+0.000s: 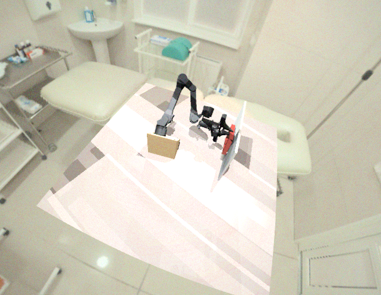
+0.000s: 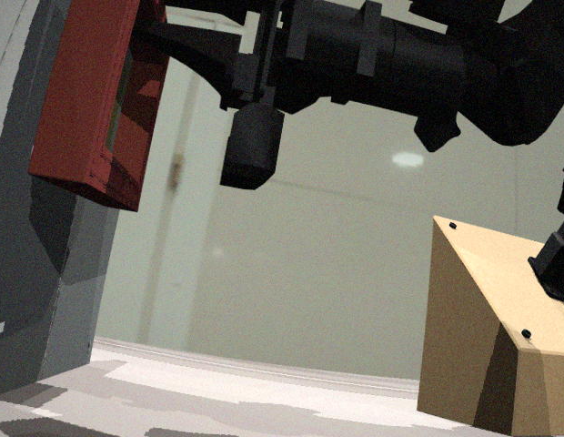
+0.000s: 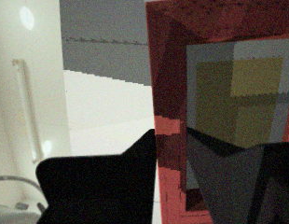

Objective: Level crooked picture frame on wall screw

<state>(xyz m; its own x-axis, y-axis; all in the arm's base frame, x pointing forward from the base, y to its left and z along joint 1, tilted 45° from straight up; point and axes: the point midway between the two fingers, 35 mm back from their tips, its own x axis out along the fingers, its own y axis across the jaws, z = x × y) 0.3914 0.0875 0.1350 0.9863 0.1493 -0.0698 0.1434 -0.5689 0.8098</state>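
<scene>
The red picture frame [image 1: 228, 141] [image 2: 80, 94] [image 3: 167, 93] is at the upright grey wall panel [image 1: 227, 162] [image 2: 19, 263] [image 3: 103, 53]. My gripper [image 1: 231, 129] [image 2: 140, 29] [image 3: 168, 133] is shut on the frame's left side bar, one finger outside it and one inside the opening. In the wrist view the bar leans slightly, its top further left, and the opening's top edge rises slightly to the right. The frame's right part is cut off there. The screw and notched strip are hidden behind the frame. Whether its back touches the panel, I cannot tell.
A tan wedge-shaped block [image 1: 161, 146] [image 2: 460, 329] stands on the table [image 1: 127, 203] [image 2: 188, 400] beside the arm's base. The arm arches from there to the panel. Shadows fall across the frame and the panel.
</scene>
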